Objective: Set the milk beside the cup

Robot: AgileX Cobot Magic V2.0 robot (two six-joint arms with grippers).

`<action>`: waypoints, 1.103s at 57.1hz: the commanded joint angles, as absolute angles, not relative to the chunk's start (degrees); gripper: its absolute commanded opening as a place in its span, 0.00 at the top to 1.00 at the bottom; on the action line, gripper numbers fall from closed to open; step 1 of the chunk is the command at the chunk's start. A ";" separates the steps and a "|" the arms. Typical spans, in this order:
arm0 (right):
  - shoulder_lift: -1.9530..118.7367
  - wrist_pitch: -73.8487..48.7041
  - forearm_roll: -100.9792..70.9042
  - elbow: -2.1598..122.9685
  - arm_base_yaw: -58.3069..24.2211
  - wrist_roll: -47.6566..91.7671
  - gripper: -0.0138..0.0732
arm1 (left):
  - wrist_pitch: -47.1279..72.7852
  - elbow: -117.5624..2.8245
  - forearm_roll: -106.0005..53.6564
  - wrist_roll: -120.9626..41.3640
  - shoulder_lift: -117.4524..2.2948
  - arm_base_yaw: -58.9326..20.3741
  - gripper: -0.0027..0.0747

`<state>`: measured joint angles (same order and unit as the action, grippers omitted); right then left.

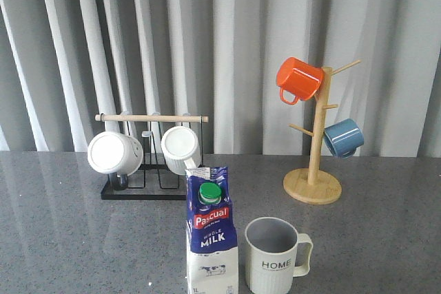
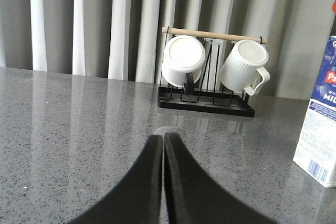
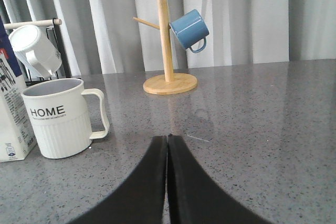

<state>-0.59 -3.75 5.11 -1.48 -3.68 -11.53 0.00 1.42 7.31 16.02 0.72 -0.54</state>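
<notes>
Both end effectors closed; milk [image 1: 212, 239] reads "Pascual", cup [image 1: 275, 257] "HOME".

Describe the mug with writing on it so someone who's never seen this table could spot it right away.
On the grey speckled table, find the tall blue-and-white milk carton at the near edge. On its right stands a pale ribbed mug, upright with its handle pointing right. It alone bears black "HOME" lettering; the other mugs hang on racks.

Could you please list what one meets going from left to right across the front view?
White mug on the black rack → second white mug → milk → cup → orange mug → blue mug, the last two hanging on the wooden mug tree.
</notes>
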 commanded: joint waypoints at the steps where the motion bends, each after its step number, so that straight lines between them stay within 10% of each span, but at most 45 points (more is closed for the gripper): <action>1: -1.34 0.56 4.51 -2.11 -3.70 -11.14 0.85 | -3.82 0.53 6.79 16.21 1.28 -0.57 0.97; 63: -1.34 -1.91 5.28 -2.11 -3.70 -10.40 0.85 | -3.82 0.53 6.79 16.21 1.28 -0.57 0.97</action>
